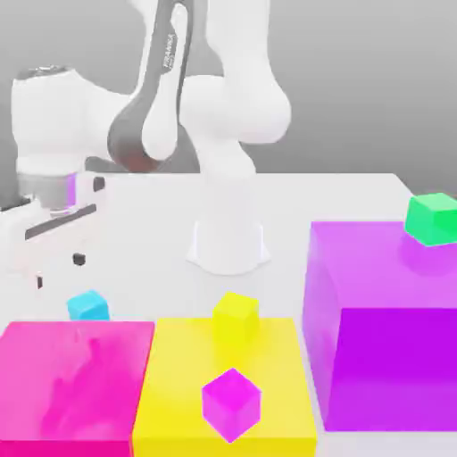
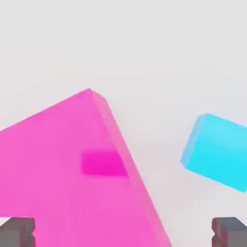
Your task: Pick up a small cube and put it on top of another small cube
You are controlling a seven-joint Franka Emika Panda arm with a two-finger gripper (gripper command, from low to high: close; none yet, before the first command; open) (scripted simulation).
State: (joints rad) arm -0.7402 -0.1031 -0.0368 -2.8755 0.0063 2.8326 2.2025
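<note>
At the near edge of the exterior view, a small magenta cube (image 1: 231, 403) sits on the big flat yellow block (image 1: 227, 388), turned so a corner faces the camera. Beside that block, on the exterior view's left, lies the flat pink block (image 1: 76, 379); on the exterior view's right stands the tall purple block (image 1: 384, 330) with a small green cube (image 1: 432, 218) on its top.

The small yellow cube (image 1: 236, 315) rests at the far edge of the yellow block, raised off the table (image 1: 161, 241), its top face free. That suits it as the base of the stack.

The small cyan cube (image 1: 88, 306) lies on the table just behind the pink block's far edge, near it but apart. As a cube it has no long axis; in the hand view (image 2: 217, 152) its sides run askew to the line between the fingers, so a wrist turn would probably be needed to meet flat faces.

Farther back, the gripper (image 1: 55, 270) hangs above the table, up and to the exterior view's left of the cyan cube, not over it. The two fingers (image 2: 230, 231) stand wide apart, released and holding nothing. That spread and height seem to fit an approach before a descent; the pick looks not yet begun.
</note>
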